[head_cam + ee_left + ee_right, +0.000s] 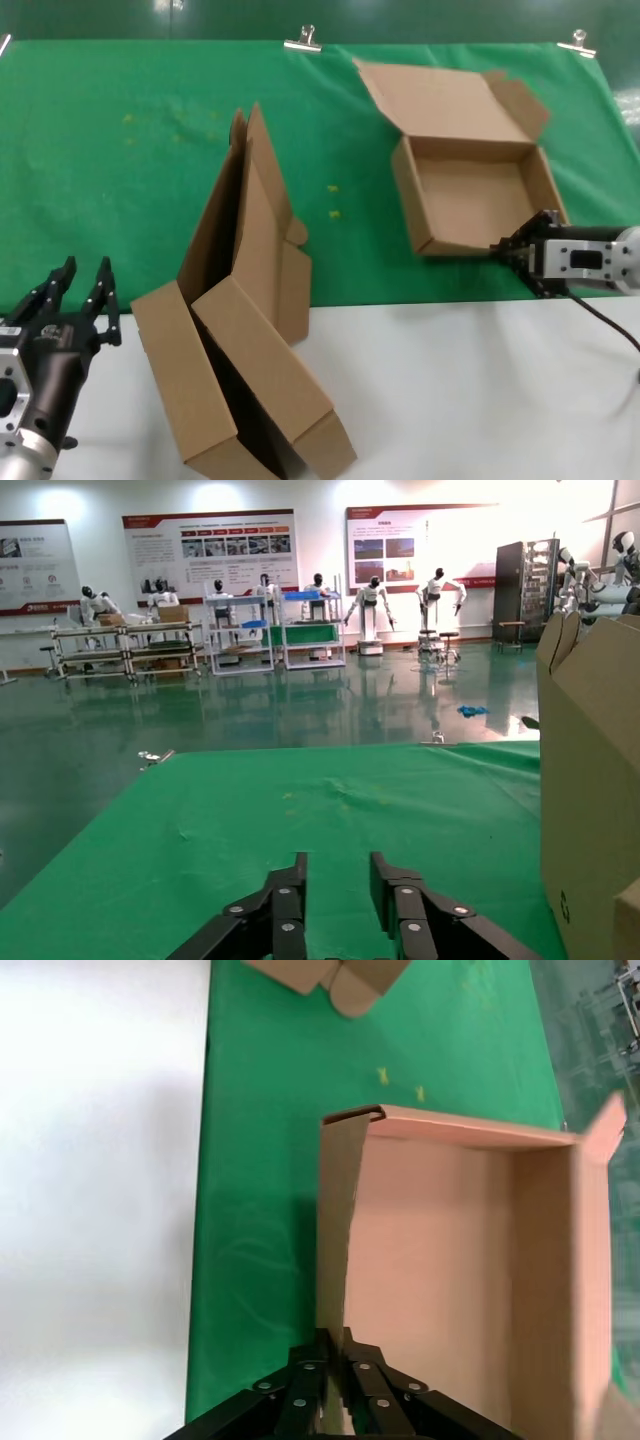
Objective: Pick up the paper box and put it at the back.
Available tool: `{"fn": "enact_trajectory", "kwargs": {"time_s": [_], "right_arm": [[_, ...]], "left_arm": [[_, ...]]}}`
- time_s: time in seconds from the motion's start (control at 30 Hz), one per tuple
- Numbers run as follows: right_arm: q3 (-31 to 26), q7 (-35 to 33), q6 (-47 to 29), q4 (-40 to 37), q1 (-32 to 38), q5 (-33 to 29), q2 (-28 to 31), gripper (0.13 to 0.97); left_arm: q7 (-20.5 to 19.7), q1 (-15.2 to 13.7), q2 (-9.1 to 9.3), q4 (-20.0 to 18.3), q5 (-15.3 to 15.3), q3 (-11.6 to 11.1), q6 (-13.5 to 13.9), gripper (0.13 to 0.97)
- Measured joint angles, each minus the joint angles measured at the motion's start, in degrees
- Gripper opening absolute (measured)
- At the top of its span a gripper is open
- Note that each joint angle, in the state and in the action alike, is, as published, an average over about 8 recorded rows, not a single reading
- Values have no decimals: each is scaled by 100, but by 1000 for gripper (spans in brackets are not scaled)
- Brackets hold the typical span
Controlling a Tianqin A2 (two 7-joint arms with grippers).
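An open paper box [470, 195] lies on the right of the green cloth at the back [120, 180], its lid flung towards the far edge. My right gripper [505, 248] is shut on the box's near wall partway along its length; in the right wrist view the fingers [335, 1338] pinch the thin cardboard wall [338, 1230] with the box floor [440, 1260] beside it. At the lower left my left gripper [85, 275] stands open over the table edge, holding nothing; in the left wrist view its fingers [337, 865] hover above the cloth [300, 820].
Two more brown boxes sit in the middle: both stand side by side, reaching from the white tabletop over the cloth's front edge. They rise right of my left gripper. Binder clips [303, 40] [577, 42] hold the cloth's far edge.
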Motion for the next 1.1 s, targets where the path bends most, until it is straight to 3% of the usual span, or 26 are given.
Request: {"fn": "enact_trajectory", "kwargs": {"time_s": [0.3, 0.57, 0.77, 0.93, 1.1], "right_arm": [[83, 991, -111, 1118, -424, -126, 289, 206], [650, 1321, -382, 2045, -995, 491, 635, 302], [1801, 1847, -237, 3303, -2058, 1631, 728, 393], [3106, 2459, -188, 4423, -3350, 2600, 399, 524], [4367, 3093, -534, 5351, -4612, 2642, -483, 626]], "left_arm": [[1, 0, 0, 0, 0, 0, 0, 337], [1, 0, 0, 0, 0, 0, 0, 487], [0, 0, 0, 0, 0, 0, 0, 645], [0, 0, 0, 0, -1, 0, 0, 737], [0, 0, 0, 0, -1, 0, 0, 833]]}}
